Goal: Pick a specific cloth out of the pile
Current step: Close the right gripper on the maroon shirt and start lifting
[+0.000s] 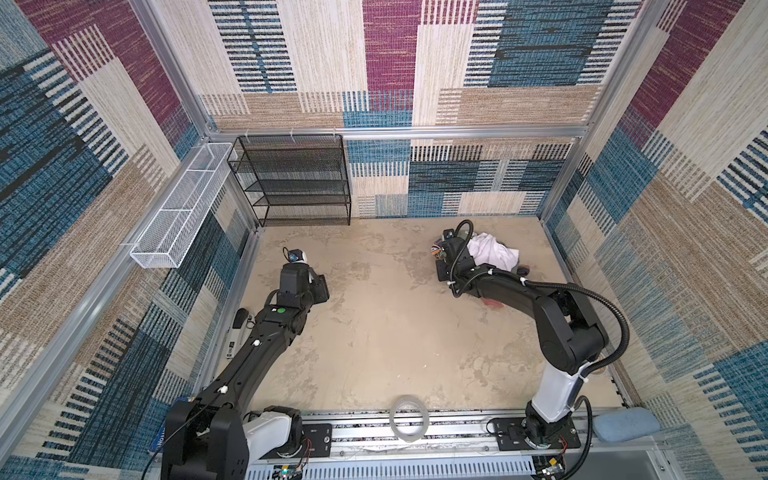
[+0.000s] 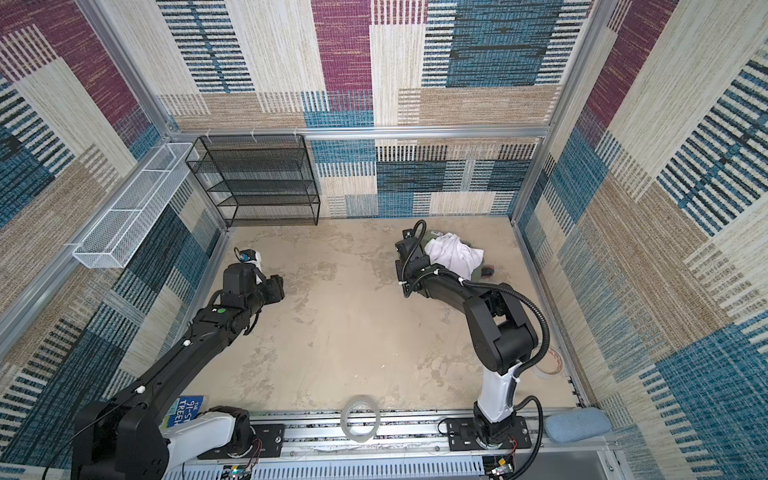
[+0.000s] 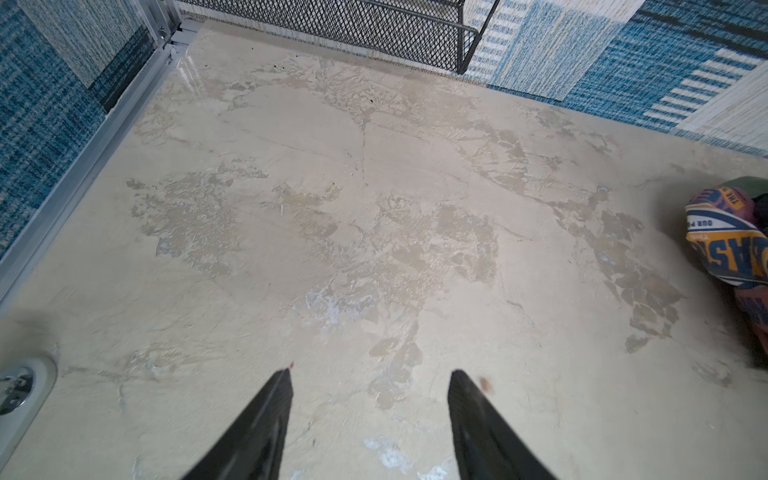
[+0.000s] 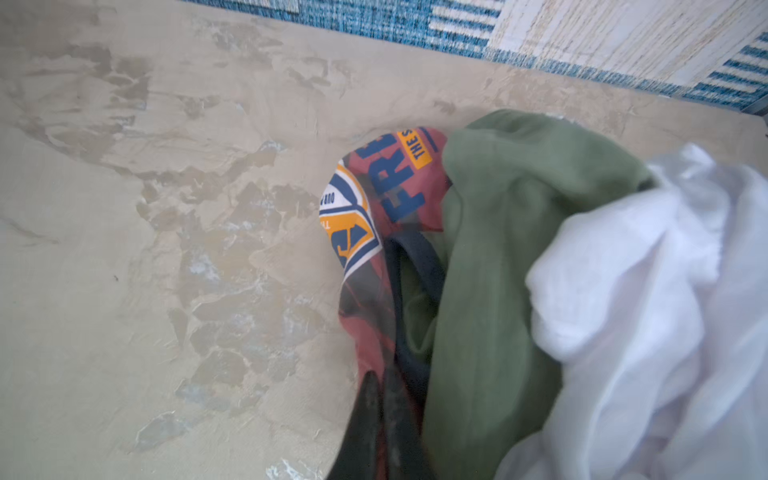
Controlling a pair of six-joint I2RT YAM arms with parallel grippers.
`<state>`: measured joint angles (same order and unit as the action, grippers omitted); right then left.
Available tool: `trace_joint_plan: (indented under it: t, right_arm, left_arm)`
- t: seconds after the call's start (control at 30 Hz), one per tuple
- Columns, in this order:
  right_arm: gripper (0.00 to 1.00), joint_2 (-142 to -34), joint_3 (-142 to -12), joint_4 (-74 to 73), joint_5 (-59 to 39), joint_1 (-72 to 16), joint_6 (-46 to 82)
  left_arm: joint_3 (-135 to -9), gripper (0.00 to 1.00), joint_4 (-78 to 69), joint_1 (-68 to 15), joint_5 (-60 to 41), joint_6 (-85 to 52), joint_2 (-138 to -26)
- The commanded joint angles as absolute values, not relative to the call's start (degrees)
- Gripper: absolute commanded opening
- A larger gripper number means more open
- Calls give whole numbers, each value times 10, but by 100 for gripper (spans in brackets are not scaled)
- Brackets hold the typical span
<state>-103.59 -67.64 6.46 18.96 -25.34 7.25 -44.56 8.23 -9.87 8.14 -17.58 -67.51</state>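
The pile (image 1: 494,254) lies at the table's far right, with a white garment (image 4: 665,311) over an olive green one (image 4: 498,249). The cloth (image 4: 374,199), salmon-red with navy trim and a white, orange and navy print, pokes out from under the green garment on the side toward the table's middle; most of it is hidden. The cloth's printed fold (image 3: 727,245) also shows in the left wrist view. My right gripper (image 4: 380,378) is shut on the cloth's red fabric beside its navy trim. Over bare table at the left, my left gripper (image 3: 372,374) stands open and holds nothing.
A black mesh shelf (image 1: 295,183) stands at the back left, and a white wire basket (image 1: 178,208) hangs on the left wall. A clear tape roll (image 1: 408,417) sits at the front edge. A blue pad (image 1: 625,424) lies at the front right. Carpeted walls enclose the table.
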Motion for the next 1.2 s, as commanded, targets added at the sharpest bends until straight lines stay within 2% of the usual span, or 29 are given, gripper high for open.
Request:
trace_joint_plan:
  t: [0.0, 0.37, 1.17]
  right_arm:
    - [0, -1009, -664, 29, 160, -238, 88]
    - [0, -919, -627, 18, 73, -185, 103]
    - [0, -796, -595, 13, 11, -138, 126]
  left_arm:
    - [-453, 63, 80, -98, 69, -191, -680]
    - [-466, 62, 74, -98, 57, -200, -693]
    - [-465, 62, 78, -98, 48, -221, -658]
